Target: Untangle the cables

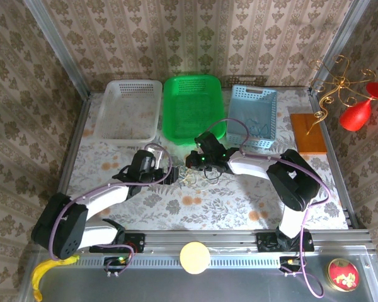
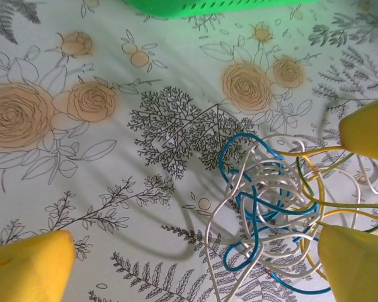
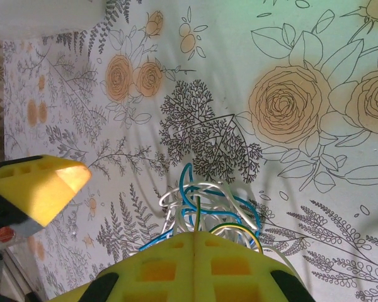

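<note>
Near the green basket [image 1: 192, 110], our right gripper [image 3: 194, 242] pinches the cable tangle [image 2: 268, 189] (left gripper [image 2: 192, 267] gaping); we should lift slowly.

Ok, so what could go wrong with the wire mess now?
The right claw is shut on a single yellow-green wire beside the bunched strands, so a pull might tighten the knot rather than loosen it. The left claw is open and holds nothing, so the whole bundle could just slide along the table with the right one.
</note>
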You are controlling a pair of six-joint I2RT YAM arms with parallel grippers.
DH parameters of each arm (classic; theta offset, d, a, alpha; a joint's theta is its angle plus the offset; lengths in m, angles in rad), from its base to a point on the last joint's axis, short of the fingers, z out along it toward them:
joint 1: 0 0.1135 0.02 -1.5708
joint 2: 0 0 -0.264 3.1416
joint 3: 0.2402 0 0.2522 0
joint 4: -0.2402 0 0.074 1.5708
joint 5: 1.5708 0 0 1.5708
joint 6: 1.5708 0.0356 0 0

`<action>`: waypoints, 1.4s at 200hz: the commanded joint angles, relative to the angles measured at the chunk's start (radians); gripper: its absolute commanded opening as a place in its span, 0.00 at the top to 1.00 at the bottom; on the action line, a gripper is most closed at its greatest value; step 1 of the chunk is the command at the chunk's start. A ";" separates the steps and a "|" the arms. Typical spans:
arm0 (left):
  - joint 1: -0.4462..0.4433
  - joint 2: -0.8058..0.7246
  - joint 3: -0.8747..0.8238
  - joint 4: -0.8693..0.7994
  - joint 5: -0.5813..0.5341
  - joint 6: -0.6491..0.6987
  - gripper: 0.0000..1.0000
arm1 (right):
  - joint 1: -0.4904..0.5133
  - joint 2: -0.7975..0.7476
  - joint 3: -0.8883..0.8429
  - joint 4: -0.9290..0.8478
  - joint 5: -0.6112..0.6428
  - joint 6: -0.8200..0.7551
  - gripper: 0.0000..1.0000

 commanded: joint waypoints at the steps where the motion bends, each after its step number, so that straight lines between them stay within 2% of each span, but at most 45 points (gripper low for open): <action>1: -0.014 0.037 0.028 0.043 0.014 0.024 0.00 | 0.005 -0.005 0.024 0.009 -0.019 0.004 1.00; 91: -0.070 0.196 0.063 0.008 -0.123 0.012 0.00 | -0.038 -0.110 0.013 0.097 -0.132 0.083 1.00; 127: -0.070 0.222 0.042 0.011 -0.141 -0.001 0.00 | -0.084 -0.192 0.001 0.158 -0.189 0.143 1.00; 174: -0.070 0.223 0.033 0.014 -0.141 -0.004 0.00 | -0.120 -0.290 -0.017 0.209 -0.205 0.178 1.00; 225: -0.069 0.162 0.044 -0.034 -0.140 0.003 0.00 | -0.137 -0.336 -0.049 0.233 -0.202 0.139 1.00; 280: -0.017 -0.056 0.058 -0.158 -0.099 -0.001 0.00 | -0.157 -0.348 -0.074 0.266 -0.212 0.123 1.00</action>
